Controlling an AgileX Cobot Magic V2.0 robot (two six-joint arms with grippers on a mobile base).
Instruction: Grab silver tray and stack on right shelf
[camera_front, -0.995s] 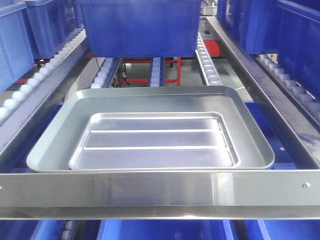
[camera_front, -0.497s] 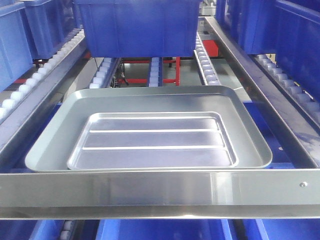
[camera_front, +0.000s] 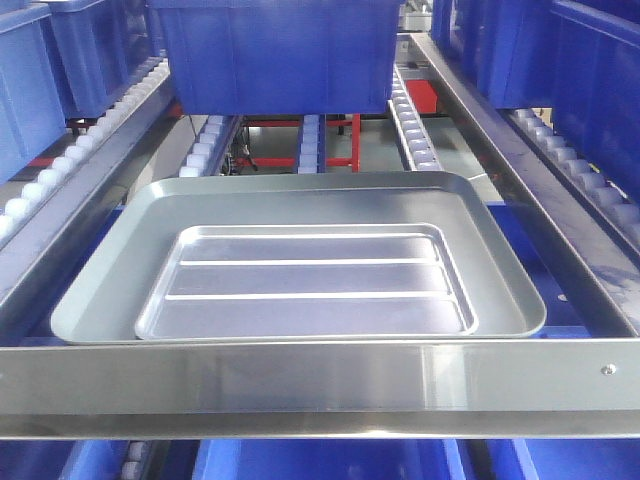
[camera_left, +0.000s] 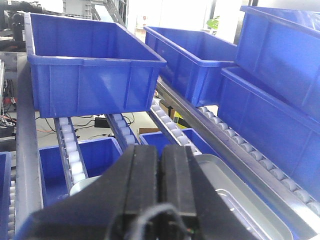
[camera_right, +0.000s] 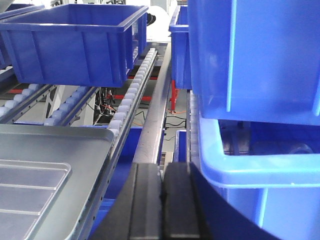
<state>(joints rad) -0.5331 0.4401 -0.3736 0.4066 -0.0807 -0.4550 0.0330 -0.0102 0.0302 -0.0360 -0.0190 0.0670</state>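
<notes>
Silver tray (camera_front: 310, 280) shifted slightly left in view, inside larger grey tray (camera_front: 300, 200)

The silver tray (camera_front: 310, 280) lies inside a larger tray (camera_front: 300, 200) at frame centre, behind the crossbar (camera_front: 320, 385) (lower frame); a bin (camera_front: 275, 55) sits behind, top centre.

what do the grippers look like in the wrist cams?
Both alike: the left gripper and the right gripper each have two flat matte-black fingers on a wide black body. A thick light-grey cable loops across the left one. No markings visible.
</notes>
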